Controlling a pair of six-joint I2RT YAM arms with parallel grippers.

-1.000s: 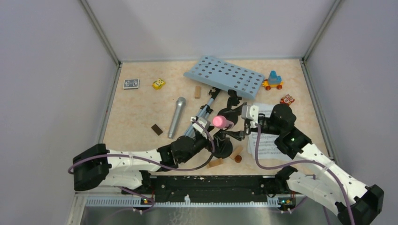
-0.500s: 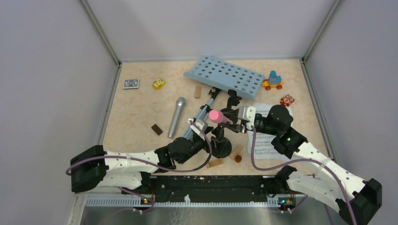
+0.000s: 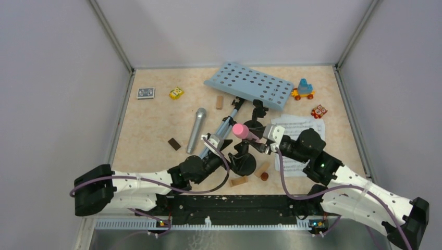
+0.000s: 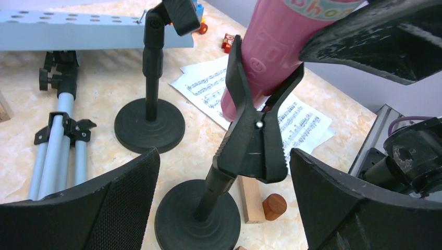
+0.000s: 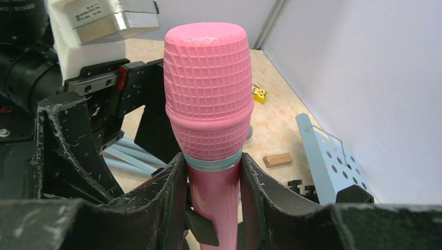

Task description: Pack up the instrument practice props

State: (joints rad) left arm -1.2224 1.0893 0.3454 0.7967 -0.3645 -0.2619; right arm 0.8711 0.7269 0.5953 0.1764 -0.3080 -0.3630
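Observation:
The pink microphone (image 3: 241, 130) sits in the clip of the near black mic holder (image 3: 243, 164). My right gripper (image 3: 259, 139) is shut on its handle, with both fingers pressed against the pink microphone (image 5: 213, 130) just below the head. My left gripper (image 4: 224, 156) is open, its fingers (image 4: 112, 203) wide apart on either side of that holder's stem and clip (image 4: 253, 146). The second holder (image 4: 149, 125) stands empty behind. The silver microphone (image 3: 196, 130) lies to the left. The pale blue music rack (image 3: 249, 85) lies tipped over on its tripod legs (image 3: 224, 127). Sheet-music pages (image 3: 299, 127) lie to the right.
A wooden block (image 3: 239, 180), another block and a brown cylinder (image 3: 264, 176) lie by the near holder's base. A dark block (image 3: 174, 144), a yellow toy car (image 3: 176, 93), a card box (image 3: 145, 92), a toy vehicle (image 3: 303, 89) and a red toy (image 3: 319, 110) are scattered around. Walls enclose three sides.
My right gripper has shifted the pink microphone slightly left and away, then drawn its arm nearer, uncovering more sheet music. My left arm has pulled back toward the near left.

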